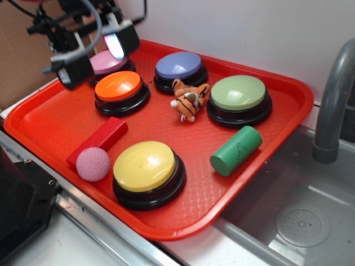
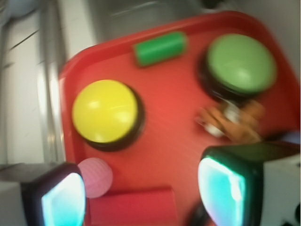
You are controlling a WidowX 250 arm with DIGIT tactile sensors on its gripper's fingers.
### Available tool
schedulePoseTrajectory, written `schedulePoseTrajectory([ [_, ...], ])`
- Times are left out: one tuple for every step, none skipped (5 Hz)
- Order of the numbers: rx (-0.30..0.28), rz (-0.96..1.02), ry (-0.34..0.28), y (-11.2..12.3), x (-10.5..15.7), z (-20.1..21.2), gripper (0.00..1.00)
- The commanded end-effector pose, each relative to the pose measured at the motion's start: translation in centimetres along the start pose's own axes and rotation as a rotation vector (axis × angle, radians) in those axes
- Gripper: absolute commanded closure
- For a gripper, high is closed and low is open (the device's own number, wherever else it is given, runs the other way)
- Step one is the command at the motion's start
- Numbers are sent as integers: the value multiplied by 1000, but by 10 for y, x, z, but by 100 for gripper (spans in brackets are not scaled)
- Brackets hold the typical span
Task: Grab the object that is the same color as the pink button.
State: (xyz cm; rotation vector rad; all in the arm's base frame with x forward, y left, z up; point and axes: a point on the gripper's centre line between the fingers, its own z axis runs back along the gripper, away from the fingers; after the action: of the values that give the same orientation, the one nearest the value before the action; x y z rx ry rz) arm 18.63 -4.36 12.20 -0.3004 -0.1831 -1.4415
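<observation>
The end effector point(image 1: 95, 55) hangs raised at the far left, fingers point(image 2: 63, 200) spread wide apart, gripping nothing.

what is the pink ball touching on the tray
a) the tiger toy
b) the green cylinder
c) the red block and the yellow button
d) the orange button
c: the pink ball sits at the near end of the red block, against the yellow button, far from the green cylinder.
</observation>
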Motion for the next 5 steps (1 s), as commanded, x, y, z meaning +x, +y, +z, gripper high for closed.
schedulePoseTrajectory([
  [-127, -139, 15, -30, -4, -30, 0],
  [-119, -124, 18, -37, -12, -45, 0],
  [-109, -158, 22, -44, -17, -61, 0],
  [-92, -164, 34, -45, -22, -75, 0],
  [-96, -167, 19, -44, -27, -86, 0],
])
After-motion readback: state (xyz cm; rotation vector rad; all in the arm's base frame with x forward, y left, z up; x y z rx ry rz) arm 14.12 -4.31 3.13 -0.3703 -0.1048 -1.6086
